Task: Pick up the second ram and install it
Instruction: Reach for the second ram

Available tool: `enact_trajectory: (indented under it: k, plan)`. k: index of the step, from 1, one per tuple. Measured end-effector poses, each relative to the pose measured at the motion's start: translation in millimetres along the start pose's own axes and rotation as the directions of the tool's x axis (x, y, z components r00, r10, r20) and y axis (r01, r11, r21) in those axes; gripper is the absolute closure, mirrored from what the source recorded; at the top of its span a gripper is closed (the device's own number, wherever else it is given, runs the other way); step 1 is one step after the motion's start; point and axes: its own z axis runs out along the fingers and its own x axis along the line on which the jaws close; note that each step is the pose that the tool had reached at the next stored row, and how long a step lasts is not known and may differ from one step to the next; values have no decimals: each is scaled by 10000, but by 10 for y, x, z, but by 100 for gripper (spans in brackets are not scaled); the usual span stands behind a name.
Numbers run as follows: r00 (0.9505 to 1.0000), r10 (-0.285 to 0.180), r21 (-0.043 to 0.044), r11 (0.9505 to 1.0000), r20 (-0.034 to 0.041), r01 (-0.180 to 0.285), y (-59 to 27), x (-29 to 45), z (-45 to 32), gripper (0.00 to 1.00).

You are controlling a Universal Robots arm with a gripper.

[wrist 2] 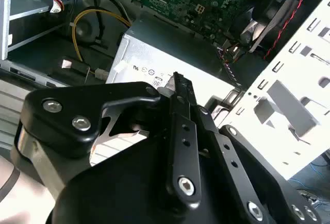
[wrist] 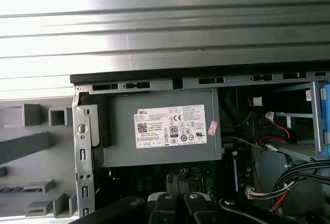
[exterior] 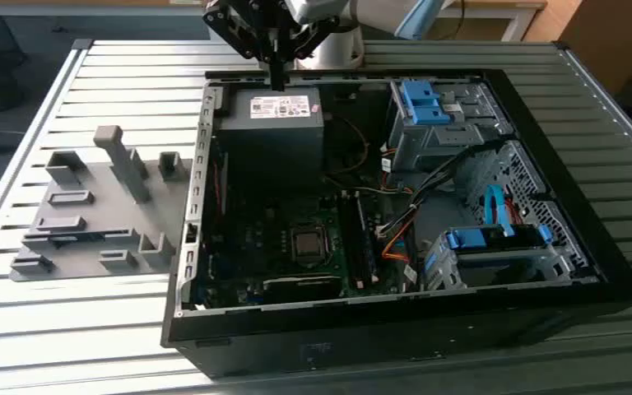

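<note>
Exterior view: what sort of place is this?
Likely a robot lab bench for PC assembly: an open black desktop computer case lies on a ribbed metal table, a grey plastic holder fixture beside it, the arm's black pincer above.

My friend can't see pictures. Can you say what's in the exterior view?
A black robot claw hangs over the grey power supply box at the far end of an open computer case. The case lies on a slatted metal table, with grey holder blocks at the exterior view's left.
</note>
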Motion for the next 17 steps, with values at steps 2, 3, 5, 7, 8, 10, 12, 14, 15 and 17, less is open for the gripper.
enact_trajectory:
  k: [2, 3, 5, 7, 8, 10, 12, 14, 15, 17]
  plan:
    - [10000, 0, 0, 10000, 0, 0, 0, 0, 0, 89]
    - [10000, 0, 1, 10000, 0, 0, 0, 0, 0, 89]
    - [10000, 0, 0, 10000, 0, 0, 0, 0, 0, 89]
    - [10000, 0, 0, 10000, 0, 0, 0, 1, 0, 89]
    - [10000, 1, 1, 10000, 0, -1, 0, 4, 0, 89]
    - [10000, 1, 0, 10000, -1, -1, -1, 10, -1, 89]
    - [10000, 0, 0, 10000, 0, 0, -2, 21, 0, 89]
    - [10000, 0, 1, 10000, 0, 0, -3, 37, -2, 89]
    - [10000, 0, 2, 10000, -1, 0, -4, 53, -2, 89]
    - [10000, 0, 1, 10000, 0, 0, -7, 85, -2, 89]
